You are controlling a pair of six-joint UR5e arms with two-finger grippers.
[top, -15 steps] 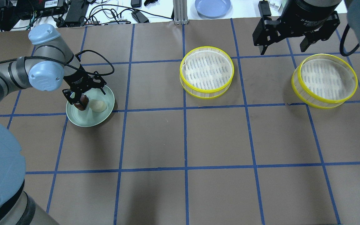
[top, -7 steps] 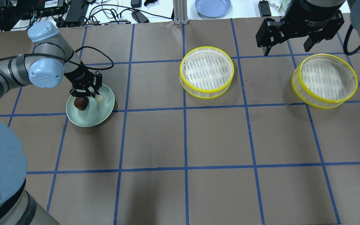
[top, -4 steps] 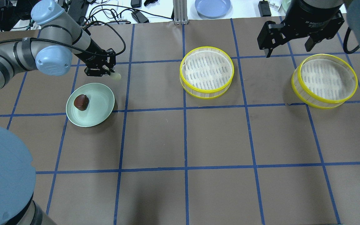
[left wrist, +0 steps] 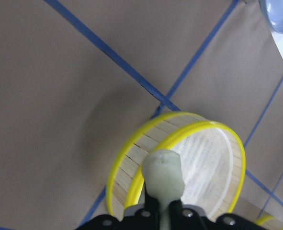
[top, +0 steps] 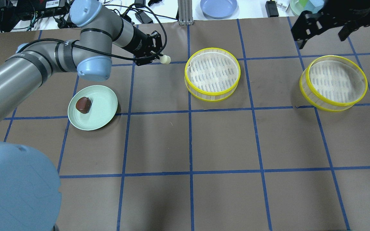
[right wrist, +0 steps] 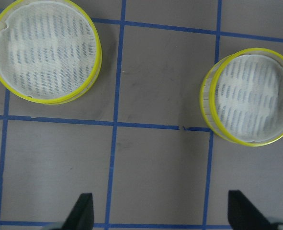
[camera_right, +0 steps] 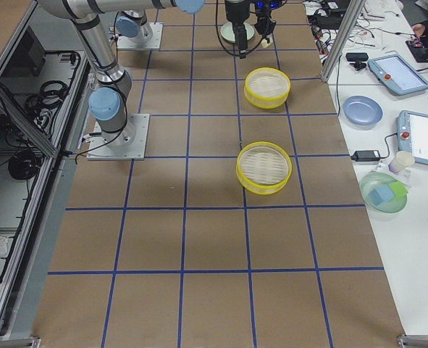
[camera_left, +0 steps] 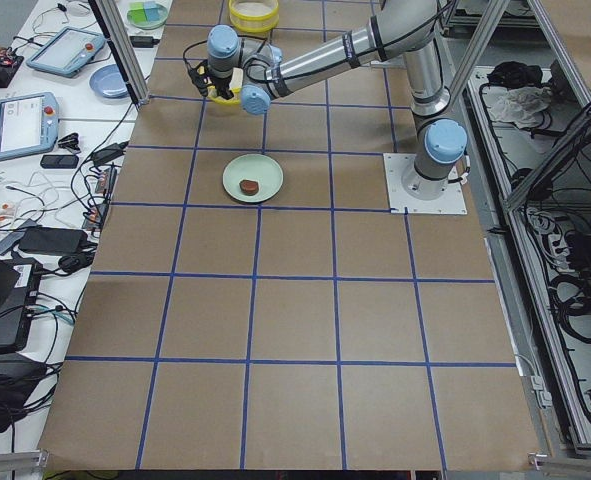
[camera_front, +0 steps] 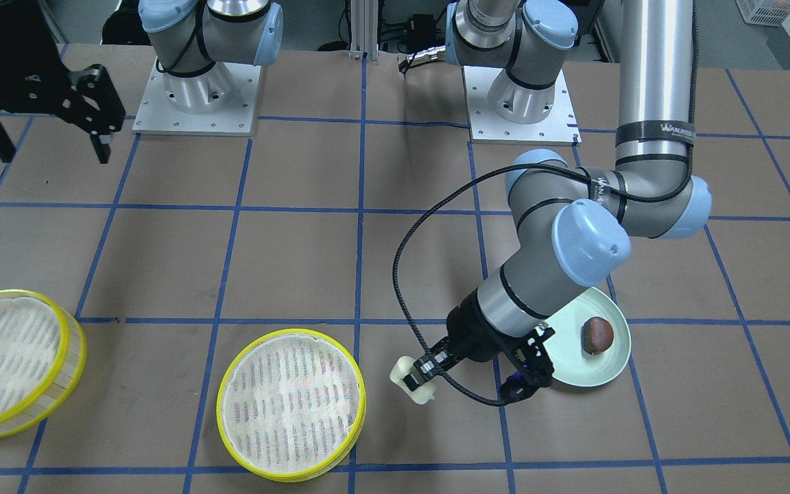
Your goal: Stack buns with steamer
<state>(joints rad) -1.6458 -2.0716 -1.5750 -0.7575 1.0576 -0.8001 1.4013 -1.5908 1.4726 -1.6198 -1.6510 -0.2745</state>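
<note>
My left gripper (top: 160, 58) is shut on the pale cream bun (top: 164, 59) and holds it above the table, just left of the middle yellow-rimmed steamer (top: 212, 73). The left wrist view shows the cream bun (left wrist: 164, 175) between the fingers, with that steamer (left wrist: 203, 153) right behind it. The dark reddish-brown bun (top: 83, 105) lies on the pale green plate (top: 103, 107). A second steamer (top: 333, 82) stands at the right. My right gripper (top: 321, 30) is open and empty, high beyond that steamer. Both steamers are empty.
A blue dish (top: 218, 7), cables and devices lie on the white bench beyond the table's far edge. Blue tape lines grid the brown table. From the front, the left arm's wrist hangs over the plate's (camera_front: 573, 374) far side.
My left gripper lifted the cream bun off the plate and carried it right, toward the middle steamer. The brown bun stayed on the plate. My right gripper drew back toward the far right.
</note>
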